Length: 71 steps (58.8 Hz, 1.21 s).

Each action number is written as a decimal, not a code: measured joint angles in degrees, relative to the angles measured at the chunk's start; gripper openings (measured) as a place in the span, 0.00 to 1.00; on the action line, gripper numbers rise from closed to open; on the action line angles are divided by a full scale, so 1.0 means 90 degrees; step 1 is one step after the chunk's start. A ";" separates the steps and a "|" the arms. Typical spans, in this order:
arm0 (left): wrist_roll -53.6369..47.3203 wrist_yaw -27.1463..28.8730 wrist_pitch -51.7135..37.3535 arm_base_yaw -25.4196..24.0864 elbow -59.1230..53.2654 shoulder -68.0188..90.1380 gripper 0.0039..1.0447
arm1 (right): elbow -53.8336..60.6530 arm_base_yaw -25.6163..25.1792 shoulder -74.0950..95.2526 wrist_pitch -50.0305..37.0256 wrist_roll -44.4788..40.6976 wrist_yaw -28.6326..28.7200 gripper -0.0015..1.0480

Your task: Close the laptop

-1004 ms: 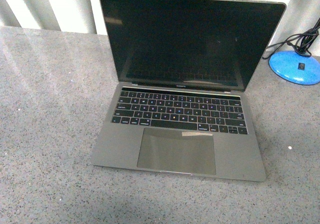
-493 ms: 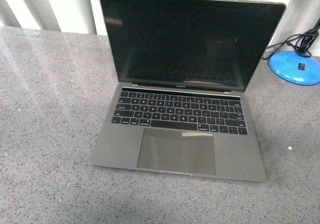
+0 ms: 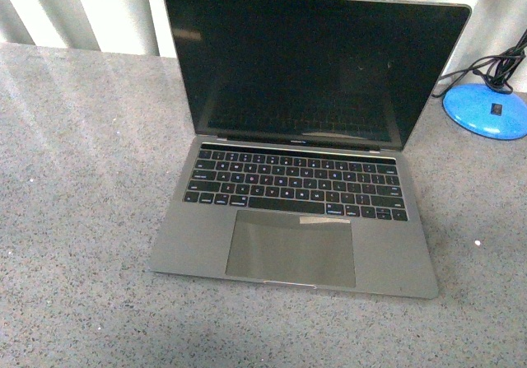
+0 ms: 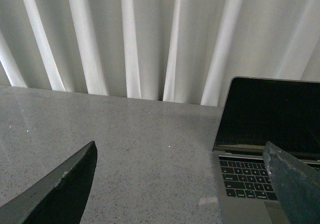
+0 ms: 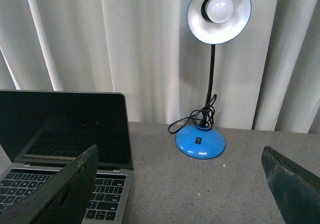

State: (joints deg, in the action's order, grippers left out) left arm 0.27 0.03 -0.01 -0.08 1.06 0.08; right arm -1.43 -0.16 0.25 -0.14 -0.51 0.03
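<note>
Left pincer (image 4: 180, 148): gaping apart, laptop (image 4: 270, 114) lying at 2 o'clock.
Right pincer (image 5: 180, 150): gaping apart, laptop at 10 o'clock.
Hinge (image 3: 300, 143): running 9-to-3.

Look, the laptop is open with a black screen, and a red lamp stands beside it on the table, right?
Not quite. The lamp is blue, not red; the right wrist view shows it. The rest holds: the laptop is open with a black screen, beside it on the table.

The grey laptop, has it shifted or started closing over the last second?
No. The slim space-grey metal laptop sits open in the same spot, its screen corner equally far from the round blue lamp base.
</note>
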 joint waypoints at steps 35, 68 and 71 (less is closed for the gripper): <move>0.0039 0.0860 0.1450 0.0051 0.0386 0.0874 0.94 | -0.0957 -0.0097 0.2147 0.2985 0.0112 -0.0831 0.90; -0.1115 -0.0665 -0.1751 -0.0243 0.1698 0.4942 0.94 | -0.3313 -0.1348 0.6790 0.0981 -0.3118 0.0505 0.90; -0.1243 -0.0775 -0.1955 -0.0182 0.1868 0.5306 0.94 | -0.3563 -0.1243 0.7121 0.0814 -0.3354 0.0471 0.90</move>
State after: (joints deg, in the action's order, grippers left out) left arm -10.92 -6.94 -17.61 -1.72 17.87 47.83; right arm -33.50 -11.35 64.34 7.18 -30.70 4.27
